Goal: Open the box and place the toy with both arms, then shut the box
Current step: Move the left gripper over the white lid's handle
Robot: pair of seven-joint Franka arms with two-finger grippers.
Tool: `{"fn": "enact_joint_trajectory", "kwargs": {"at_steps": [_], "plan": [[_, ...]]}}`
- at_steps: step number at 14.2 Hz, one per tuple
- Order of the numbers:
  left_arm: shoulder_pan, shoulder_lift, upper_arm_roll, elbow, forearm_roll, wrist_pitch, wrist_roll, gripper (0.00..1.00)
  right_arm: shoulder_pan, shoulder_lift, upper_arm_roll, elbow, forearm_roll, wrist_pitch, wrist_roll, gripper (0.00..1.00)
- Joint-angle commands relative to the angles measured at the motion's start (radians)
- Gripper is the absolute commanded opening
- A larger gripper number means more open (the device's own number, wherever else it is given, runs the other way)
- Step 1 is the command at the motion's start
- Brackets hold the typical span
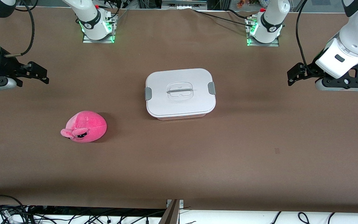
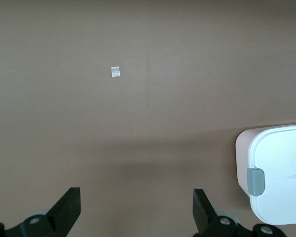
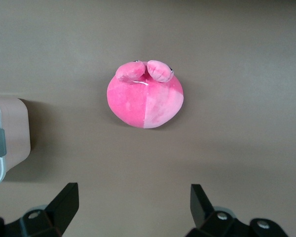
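Observation:
The box [image 1: 179,93] stands shut at the table's middle, its white lid held by two grey side clips [image 1: 211,88]. The pink plush toy [image 1: 84,127] lies on the cloth nearer the front camera than the box, toward the right arm's end. My right gripper [image 1: 42,74] hangs open and empty above the right arm's end of the table; its wrist view shows the toy [image 3: 144,98] and a corner of the box [image 3: 10,133]. My left gripper [image 1: 292,75] hangs open and empty above the left arm's end; its wrist view shows the box's end [image 2: 276,173]. Each gripper shows in its own wrist view [image 2: 136,207] [image 3: 133,205].
Brown cloth [image 1: 228,155] covers the table. A small pale mark [image 2: 115,72] lies on the cloth below the left gripper. Cables [image 1: 11,211] hang along the table's front edge. The arm bases [image 1: 96,28] stand at the back edge.

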Motion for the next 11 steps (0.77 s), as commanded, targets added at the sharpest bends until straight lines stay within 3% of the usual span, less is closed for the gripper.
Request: {"fn": "enact_joint_trajectory", "kwargs": {"at_steps": [1, 5, 8, 11], "plan": [[0.002, 0.013, -0.002, 0.033, 0.011, -0.028, -0.009, 1.0, -0.009, 0.016, 0.004, 0.032, -0.009, -0.024, -0.001, 1.0], [0.002, 0.013, -0.002, 0.031, 0.01, -0.038, -0.01, 1.0, -0.009, 0.016, 0.004, 0.038, -0.011, -0.025, -0.003, 1.0], [-0.011, 0.013, -0.007, 0.036, -0.006, -0.178, -0.009, 1.0, -0.011, 0.016, 0.004, 0.04, -0.012, -0.025, -0.003, 1.0], [-0.015, 0.016, -0.109, 0.033, -0.009, -0.25, 0.039, 1.0, -0.009, 0.016, 0.004, 0.04, -0.014, -0.025, -0.003, 1.0]]}}
